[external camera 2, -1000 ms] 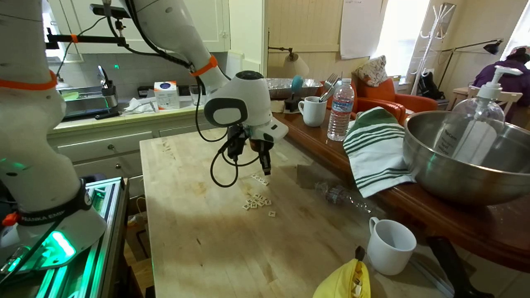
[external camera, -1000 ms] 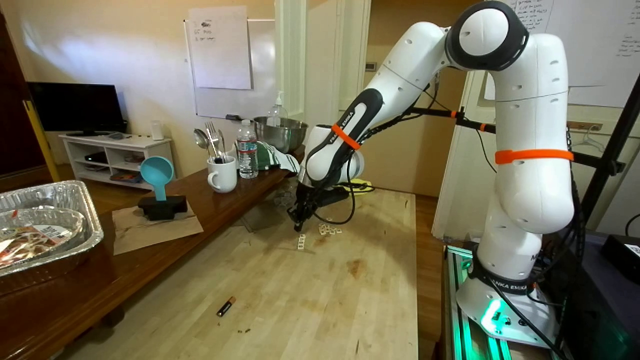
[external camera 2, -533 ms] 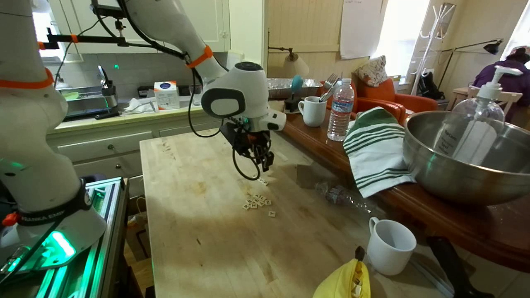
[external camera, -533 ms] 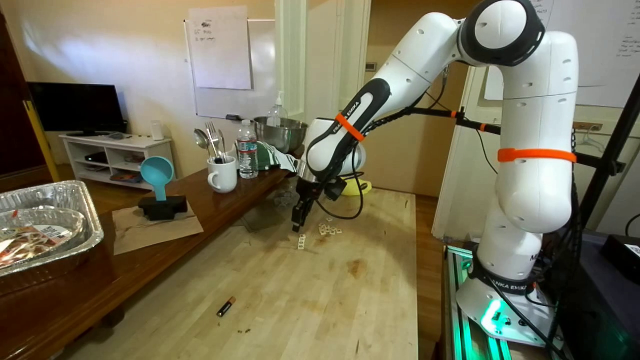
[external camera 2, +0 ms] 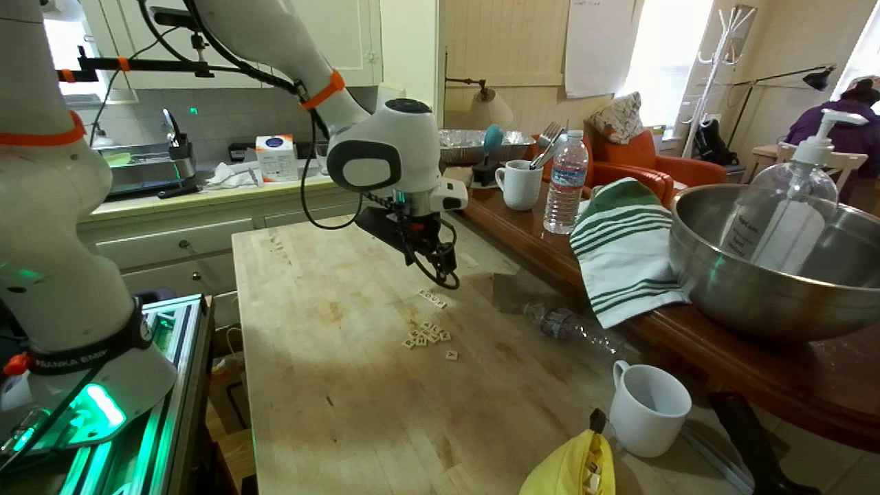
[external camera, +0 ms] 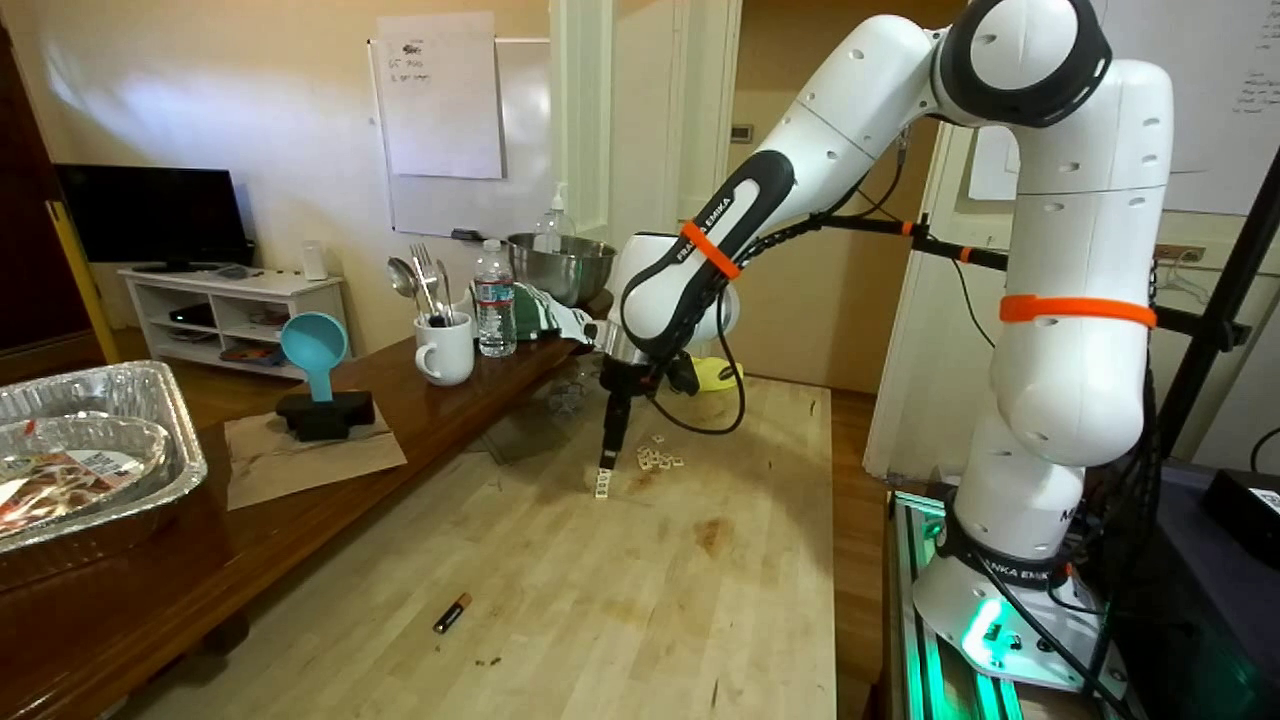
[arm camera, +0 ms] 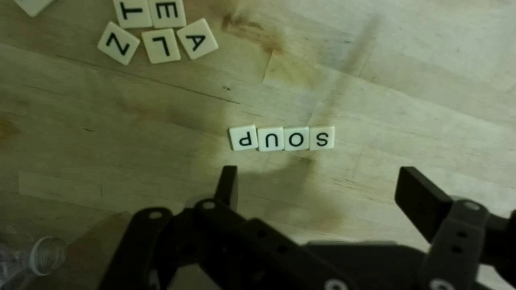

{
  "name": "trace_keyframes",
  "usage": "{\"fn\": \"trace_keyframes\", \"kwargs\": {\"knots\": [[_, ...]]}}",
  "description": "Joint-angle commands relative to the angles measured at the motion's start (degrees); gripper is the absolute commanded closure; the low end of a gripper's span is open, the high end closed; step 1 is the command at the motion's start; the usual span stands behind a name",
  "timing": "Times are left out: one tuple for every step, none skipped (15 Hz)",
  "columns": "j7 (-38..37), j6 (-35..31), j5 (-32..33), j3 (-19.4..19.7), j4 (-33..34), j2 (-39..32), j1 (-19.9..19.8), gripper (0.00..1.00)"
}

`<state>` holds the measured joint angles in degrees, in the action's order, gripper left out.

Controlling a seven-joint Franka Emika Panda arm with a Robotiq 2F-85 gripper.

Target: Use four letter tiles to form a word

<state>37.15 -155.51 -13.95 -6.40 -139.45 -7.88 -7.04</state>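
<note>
Letter tiles S, O, U and P point(arm camera: 271, 139) lie side by side in a row on the wooden table, reading SOUP upside down in the wrist view. The P tile sits slightly tilted. Both exterior views show this short row point(external camera 2: 432, 298). My gripper point(arm camera: 316, 177) is open above the table, its fingertips wide apart and nothing between them. In the wrist view the fingers point(arm camera: 423, 197) appear just below the row, apart from it. Loose tiles point(arm camera: 161, 46), among them T, E, Z, L and A, lie in a cluster at upper left there.
A single tile point(external camera 2: 451, 355) lies apart from the cluster. A clear plastic bottle point(external camera 2: 560, 323) lies by the wooden counter edge. A yellow pouch point(external camera 2: 574, 467) and a white mug point(external camera 2: 650, 409) stand at the near end. A battery point(external camera: 452, 613) rests on the table.
The wrist has turned and the gripper now points more steeply down. Its jaws have opened. The row and the loose tiles have stayed where they were.
</note>
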Motion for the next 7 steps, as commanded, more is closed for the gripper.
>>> {"fn": "trace_keyframes", "kwargs": {"knots": [[0.3,0.1,0.1,0.8,-0.1,0.1,0.9,0.0],[0.5,0.1,0.2,0.8,-0.2,0.2,0.9,0.0],[0.5,0.1,0.3,0.8,-0.2,0.2,1.0,0.0],[0.6,0.1,0.3,0.8,-0.2,0.2,1.0,0.0],[0.6,0.1,0.4,0.8,-0.2,0.2,1.0,0.0],[0.6,0.1,0.4,0.8,-0.2,0.2,1.0,0.0],[0.7,0.1,0.4,0.8,-0.2,0.2,1.0,0.0]]}}
